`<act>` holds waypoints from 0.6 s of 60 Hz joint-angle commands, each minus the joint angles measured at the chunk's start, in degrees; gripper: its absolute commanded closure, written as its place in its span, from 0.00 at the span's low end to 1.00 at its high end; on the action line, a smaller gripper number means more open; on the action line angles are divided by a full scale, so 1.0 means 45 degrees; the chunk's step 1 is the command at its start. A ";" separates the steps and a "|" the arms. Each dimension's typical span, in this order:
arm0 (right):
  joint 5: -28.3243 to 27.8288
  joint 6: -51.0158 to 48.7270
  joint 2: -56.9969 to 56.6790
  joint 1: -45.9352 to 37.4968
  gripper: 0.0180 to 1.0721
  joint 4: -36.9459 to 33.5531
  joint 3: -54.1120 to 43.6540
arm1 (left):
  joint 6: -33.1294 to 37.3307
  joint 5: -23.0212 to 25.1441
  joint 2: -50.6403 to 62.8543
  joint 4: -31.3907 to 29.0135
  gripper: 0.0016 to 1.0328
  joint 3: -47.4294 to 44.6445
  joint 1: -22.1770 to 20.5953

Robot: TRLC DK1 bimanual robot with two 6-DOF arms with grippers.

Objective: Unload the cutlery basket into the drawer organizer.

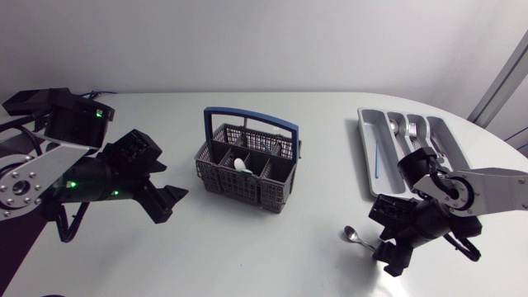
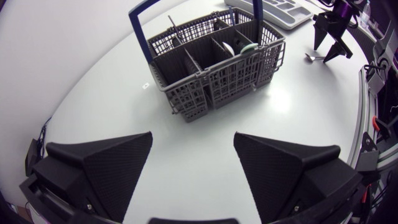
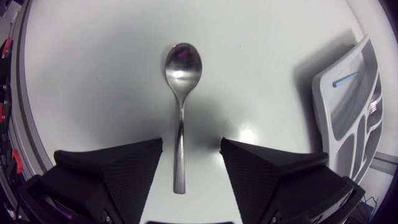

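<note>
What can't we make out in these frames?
- Cutlery basket contents: head view, mesh walls and dividers hide most pieces.
- Spoon handle: head view, covered by the right pincer.
- Drawer organizer near end: head view, behind the right arm; right wrist view, cut off by the edge.
- Blue item in the organizer: too small to identify.

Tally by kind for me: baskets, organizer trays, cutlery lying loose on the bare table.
Grey mesh plastic cutlery basket with blue handle: 1
Pale grey plastic drawer organizer tray: 1
Shiny metal spoon lying loose: 1
Total: 3
</note>
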 commanded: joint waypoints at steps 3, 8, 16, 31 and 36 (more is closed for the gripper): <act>0.0064 -0.0346 0.0675 0.0390 0.44 0.0217 -0.0013 | 0.0445 0.0113 0.0127 0.0198 0.12 -0.0330 -0.0166; 0.0084 -0.0267 0.0851 0.0644 0.48 0.0197 0.0104 | 0.0523 0.0113 0.0127 0.0237 0.12 -0.0349 -0.0166; 0.0064 -0.0189 0.1085 0.0957 0.63 0.0139 0.0358 | 0.0620 0.0152 0.0127 0.0237 0.12 -0.0447 -0.0166; 0.0103 -0.0267 0.2120 0.1093 0.80 -0.0623 0.0866 | 0.0816 0.0210 0.0108 0.0237 0.12 -0.0584 -0.0244; -0.0014 -0.0346 0.2120 0.1093 0.85 -0.1072 0.1002 | 0.0894 0.0230 0.0049 0.0237 0.12 -0.0623 -0.0264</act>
